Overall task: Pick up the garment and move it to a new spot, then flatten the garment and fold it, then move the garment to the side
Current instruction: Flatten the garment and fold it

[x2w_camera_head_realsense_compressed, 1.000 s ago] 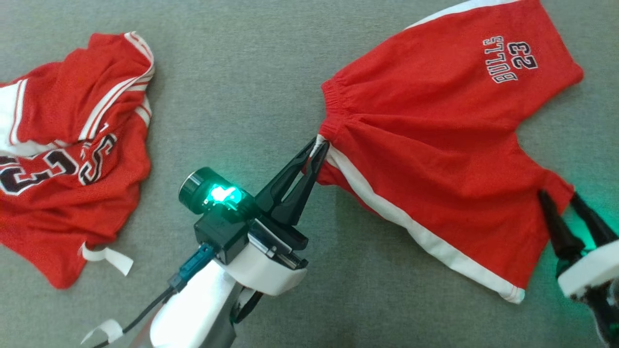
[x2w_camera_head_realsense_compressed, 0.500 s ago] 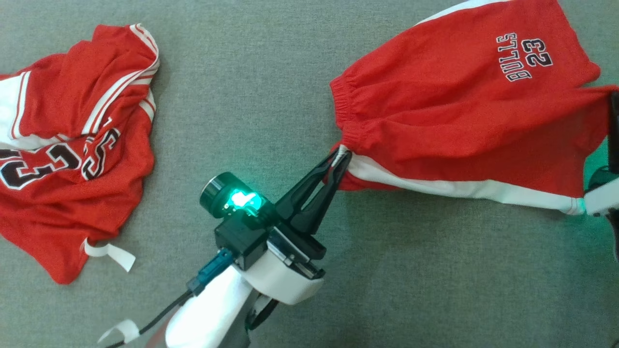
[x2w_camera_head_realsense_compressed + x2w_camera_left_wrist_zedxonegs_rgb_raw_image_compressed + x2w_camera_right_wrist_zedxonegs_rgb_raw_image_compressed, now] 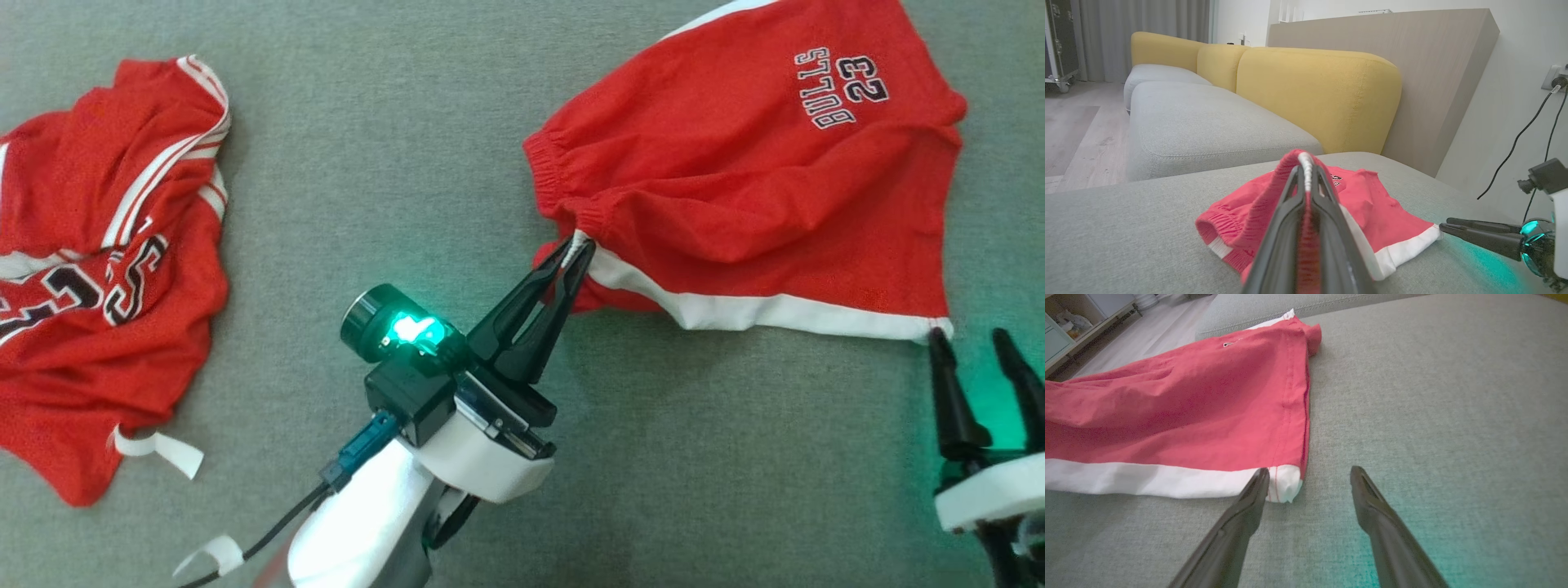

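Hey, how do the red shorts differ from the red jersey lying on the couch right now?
The shorts lie fairly smooth on the right; the jersey is a crumpled heap on the left. The left pincer pinches the shorts' waistband; nothing touches the jersey. The shorts carry small BULLS 23 lettering; the jersey shows large numerals. Both are red with white trim, on the grey cushion.

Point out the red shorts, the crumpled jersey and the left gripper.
red shorts [image 3: 751,180], head view, on the flat red panel below the BULLS 23 print.
crumpled jersey [image 3: 114,367], head view, on red fabric below its numbers.
left gripper [image 3: 574,249], head view, at its fingertips, shut on the waistband corner.
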